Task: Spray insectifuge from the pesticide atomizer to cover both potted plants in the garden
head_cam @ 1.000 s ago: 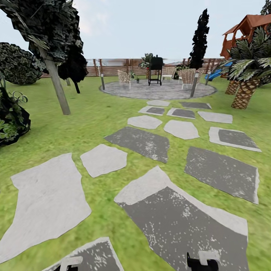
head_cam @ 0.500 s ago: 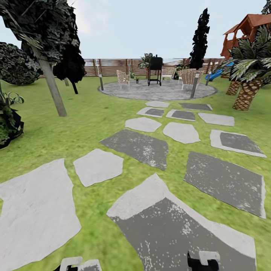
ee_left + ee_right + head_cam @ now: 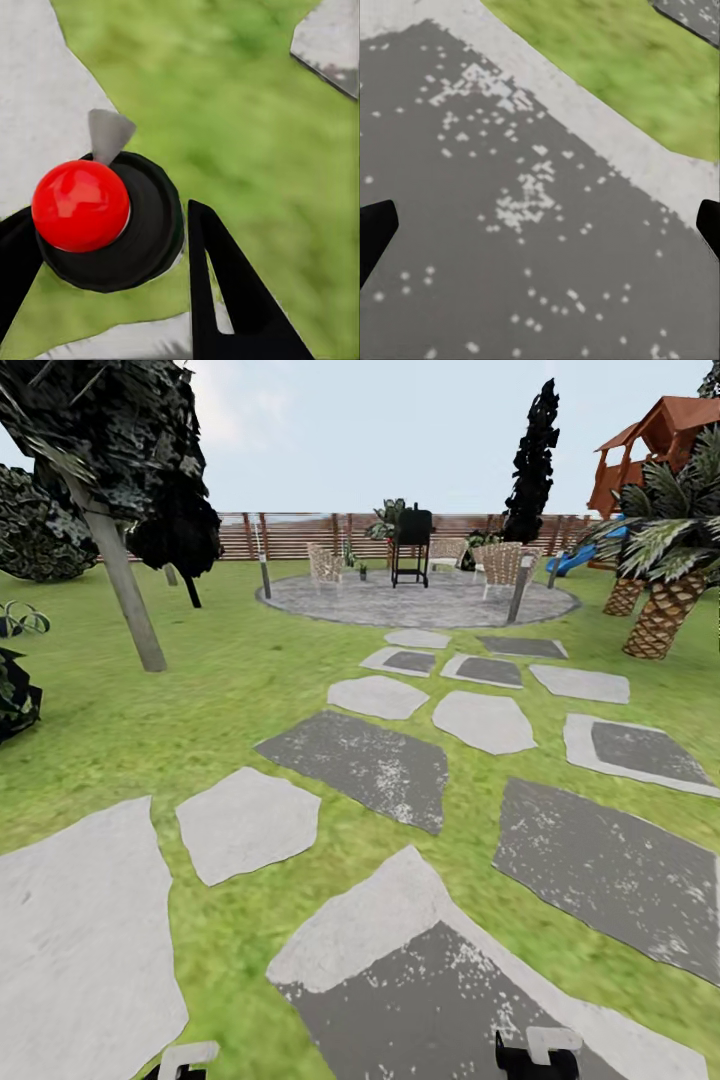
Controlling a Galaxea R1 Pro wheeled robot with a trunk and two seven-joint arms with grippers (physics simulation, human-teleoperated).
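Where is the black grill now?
In the head view, the black grill stands far ahead on the round patio, between two wicker chairs, before the wooden fence.

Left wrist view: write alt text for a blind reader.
A black round-bodied atomizer with a glossy red ball top sits between the left gripper's dark fingers, seen from above. Below lie blurred green lawn and pale grey stepping slabs.
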